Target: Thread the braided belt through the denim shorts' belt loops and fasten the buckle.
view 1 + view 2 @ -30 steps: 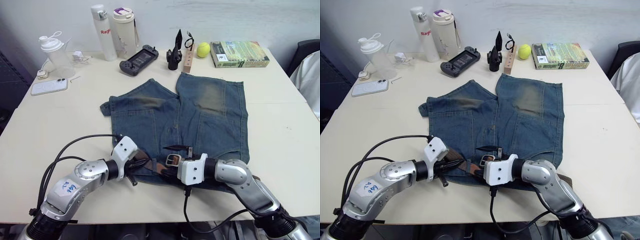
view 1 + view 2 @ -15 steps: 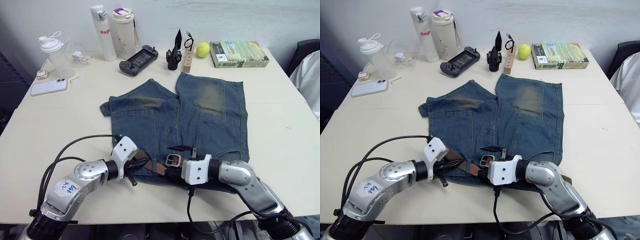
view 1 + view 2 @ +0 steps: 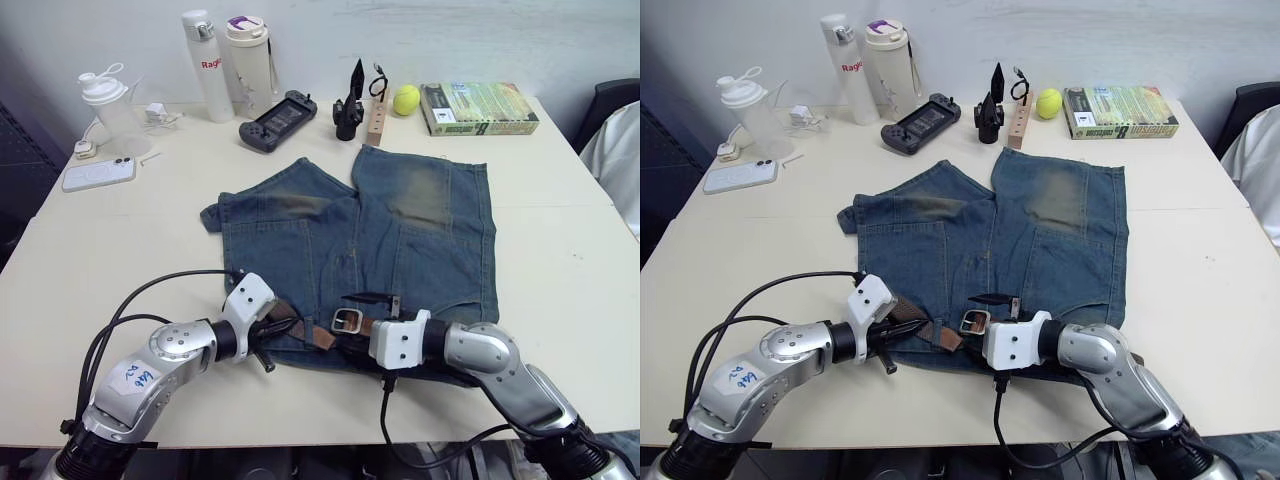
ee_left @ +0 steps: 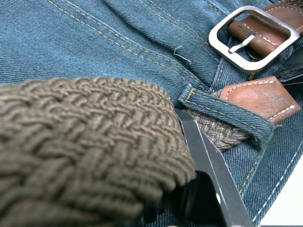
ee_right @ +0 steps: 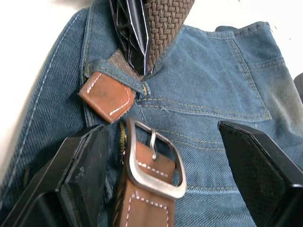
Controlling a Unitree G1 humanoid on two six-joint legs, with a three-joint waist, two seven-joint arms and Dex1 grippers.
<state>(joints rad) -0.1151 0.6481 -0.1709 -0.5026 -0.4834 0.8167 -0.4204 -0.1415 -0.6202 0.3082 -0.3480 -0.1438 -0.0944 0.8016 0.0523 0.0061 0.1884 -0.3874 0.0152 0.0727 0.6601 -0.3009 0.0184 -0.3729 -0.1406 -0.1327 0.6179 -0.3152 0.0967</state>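
The denim shorts (image 3: 400, 230) lie flat mid-table, waistband toward me. The braided belt (image 4: 85, 142) runs along the waistband, and my left gripper (image 3: 283, 326) is shut on it at the waistband's left end. Its tan tip (image 5: 106, 96) pokes out of a belt loop (image 4: 227, 116) just short of the buckle (image 3: 346, 320). The silver buckle lies flat on the denim with its prong down. My right gripper (image 3: 362, 320) stands open, one finger on each side of the buckle's strap, touching neither.
Along the table's far edge stand two bottles (image 3: 225, 62), a shaker (image 3: 110, 105), a phone (image 3: 98, 173), a game controller (image 3: 277, 119), a wooden block (image 3: 377, 115), a tennis ball (image 3: 406, 98) and a book (image 3: 478, 108). Bare table lies left and right of the shorts.
My right gripper has drawn back a little to the right, away from the buckle, still open. The buckle, belt and left gripper have stayed put.
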